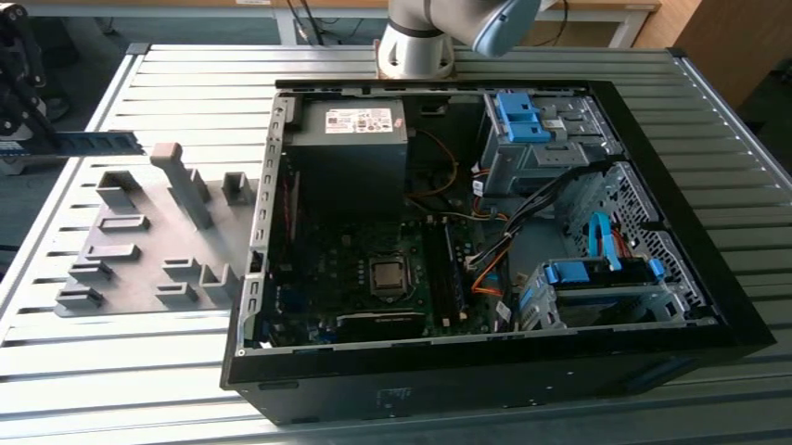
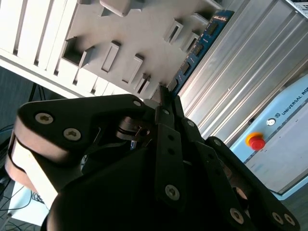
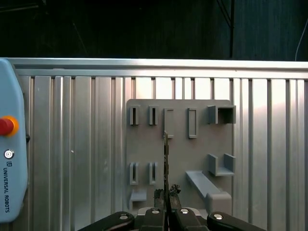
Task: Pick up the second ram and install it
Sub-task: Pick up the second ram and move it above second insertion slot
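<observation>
My gripper (image 1: pixel 28 139) is at the exterior view's far left, shut on one end of the second ram (image 1: pixel 96 142). The ram is a thin blue-green stick with dark chips, held level above the table and pointing toward the grey fixture plate (image 1: pixel 136 269). In the second wrist view the ram (image 2: pixel 199 45) sticks out from between my closed fingertips (image 2: pixel 166 96), over the fixture plate (image 2: pixel 130 29). In the first wrist view the ram (image 3: pixel 166 156) shows edge-on, rising from the gripper (image 3: pixel 166 193) in front of the fixture plate (image 3: pixel 202 159).
An open black computer case (image 1: pixel 693 315) lies on the slatted metal table (image 1: pixel 693 102), its motherboard (image 1: pixel 371 278) exposed. Inside are a power supply (image 1: pixel 352 125) and blue drive-bay clips (image 1: pixel 520 116). The arm's base (image 1: pixel 415 46) stands behind the case. A pendant with a red button (image 3: pixel 5 126) lies nearby.
</observation>
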Robot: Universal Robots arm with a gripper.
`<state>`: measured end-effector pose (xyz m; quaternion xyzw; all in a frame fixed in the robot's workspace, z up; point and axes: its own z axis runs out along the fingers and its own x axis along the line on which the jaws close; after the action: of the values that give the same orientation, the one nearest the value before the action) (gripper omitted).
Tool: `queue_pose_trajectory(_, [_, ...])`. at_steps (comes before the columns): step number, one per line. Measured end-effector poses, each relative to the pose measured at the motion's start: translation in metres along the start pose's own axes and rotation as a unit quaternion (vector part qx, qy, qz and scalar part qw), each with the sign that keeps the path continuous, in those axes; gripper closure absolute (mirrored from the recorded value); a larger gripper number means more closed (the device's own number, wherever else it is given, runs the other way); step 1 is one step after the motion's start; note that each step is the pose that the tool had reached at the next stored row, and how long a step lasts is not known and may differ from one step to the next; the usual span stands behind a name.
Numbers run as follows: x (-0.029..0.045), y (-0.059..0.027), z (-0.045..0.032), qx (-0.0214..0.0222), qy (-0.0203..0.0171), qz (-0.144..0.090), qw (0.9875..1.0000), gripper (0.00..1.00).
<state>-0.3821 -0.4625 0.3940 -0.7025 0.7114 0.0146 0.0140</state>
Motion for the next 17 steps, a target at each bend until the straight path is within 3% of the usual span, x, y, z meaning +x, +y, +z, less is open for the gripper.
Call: queue_pose_trajectory(17, [-0.0002,-0.0143,0.0000,0.0000,0.0000,0.000,1.0000,0.86])
